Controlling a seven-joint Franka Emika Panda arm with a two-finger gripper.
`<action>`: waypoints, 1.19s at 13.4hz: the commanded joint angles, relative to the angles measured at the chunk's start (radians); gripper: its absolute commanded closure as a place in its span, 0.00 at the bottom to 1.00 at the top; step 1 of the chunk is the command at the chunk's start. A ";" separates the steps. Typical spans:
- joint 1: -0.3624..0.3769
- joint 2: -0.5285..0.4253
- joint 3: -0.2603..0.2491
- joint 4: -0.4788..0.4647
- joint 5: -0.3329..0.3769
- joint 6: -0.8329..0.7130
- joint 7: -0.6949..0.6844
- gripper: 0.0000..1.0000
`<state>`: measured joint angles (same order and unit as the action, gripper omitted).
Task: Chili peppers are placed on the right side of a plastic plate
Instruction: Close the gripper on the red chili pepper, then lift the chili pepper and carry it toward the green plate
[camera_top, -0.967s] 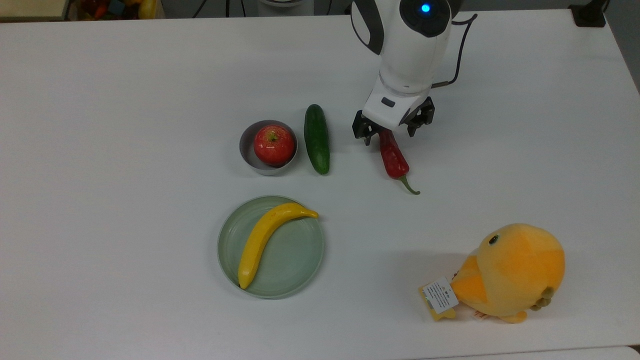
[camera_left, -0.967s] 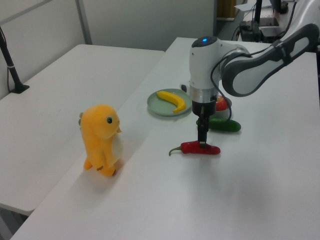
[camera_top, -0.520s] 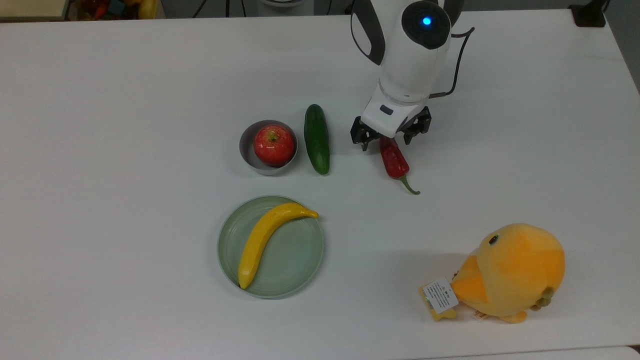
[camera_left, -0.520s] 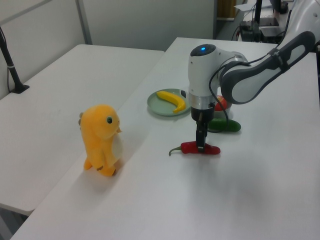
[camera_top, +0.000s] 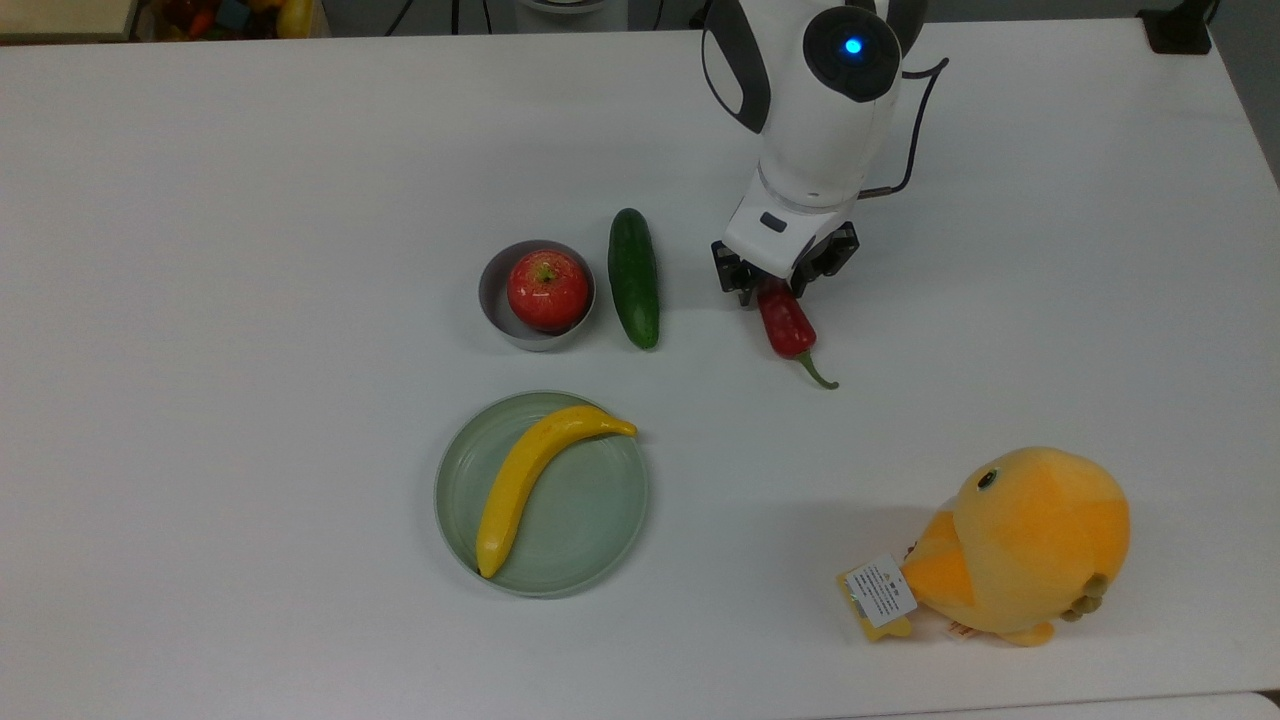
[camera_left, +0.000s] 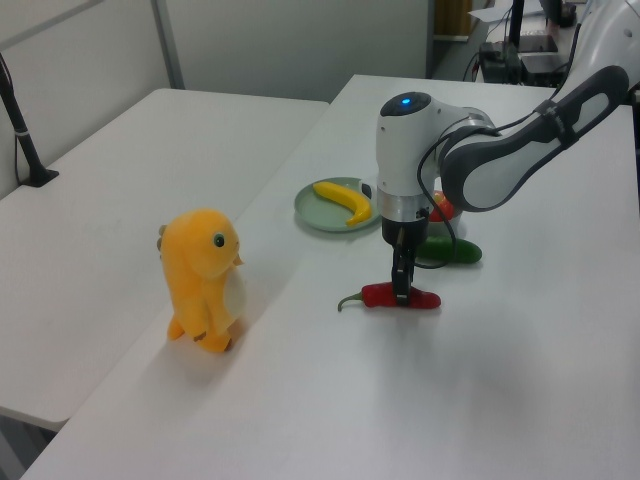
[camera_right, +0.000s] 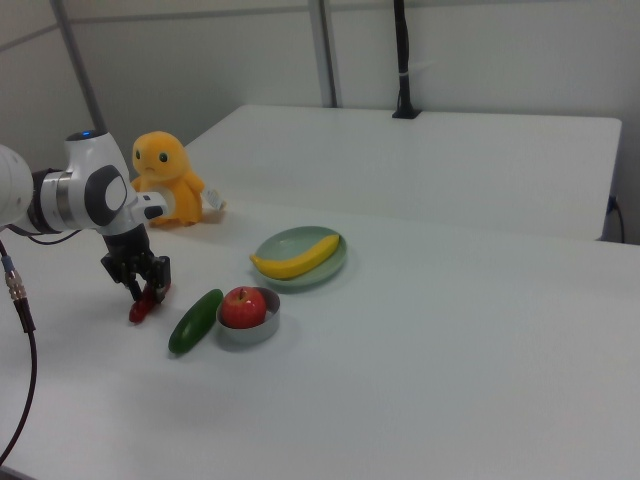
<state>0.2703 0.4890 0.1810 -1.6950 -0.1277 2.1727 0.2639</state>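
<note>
Setting: white table (camera_top: 300, 200), a second white table behind it in the left view and the right view.
Jaws: the gripper (camera_top: 778, 283) (camera_left: 402, 292) (camera_right: 141, 287) points straight down with its jaws still closing on the chili, one on each side of its thick end; they are partly open and do not grip it yet.
Chili (camera_top: 786, 322) (camera_left: 400, 297) (camera_right: 143, 304): dark red and wrinkled, lying flat on the table, its green stem pointing toward the top view's lower right, away from the arm.
Cucumber (camera_top: 634, 277) (camera_left: 448, 250) (camera_right: 196, 320): to the top view's left of the chili, near it but apart, lying lengthwise.
Bowl (camera_top: 494, 300) (camera_right: 240, 334): small, grey, just beside the cucumber on the top view's left, with a red apple (camera_top: 547, 290) (camera_right: 243, 307) in it.
Plate (camera_top: 590, 510) (camera_left: 318, 214) (camera_right: 300, 275): pale green, below the bowl in the top view, well apart from the chili; a banana (camera_top: 527, 472) (camera_left: 343, 200) (camera_right: 297, 257) lies across it with its tip over the rim.
Plush (camera_top: 1020, 545) (camera_left: 203, 278) (camera_right: 165, 179): orange bird toy with a paper tag, standing at the top view's lower right, well apart from everything else.
</note>
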 joint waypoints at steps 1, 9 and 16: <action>0.012 -0.014 -0.006 -0.031 -0.020 0.030 0.029 0.91; 0.001 -0.058 -0.006 -0.025 -0.007 0.016 0.026 1.00; -0.083 -0.201 -0.021 0.001 0.108 -0.060 -0.080 1.00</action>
<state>0.2115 0.3604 0.1771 -1.6876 -0.0914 2.1637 0.2585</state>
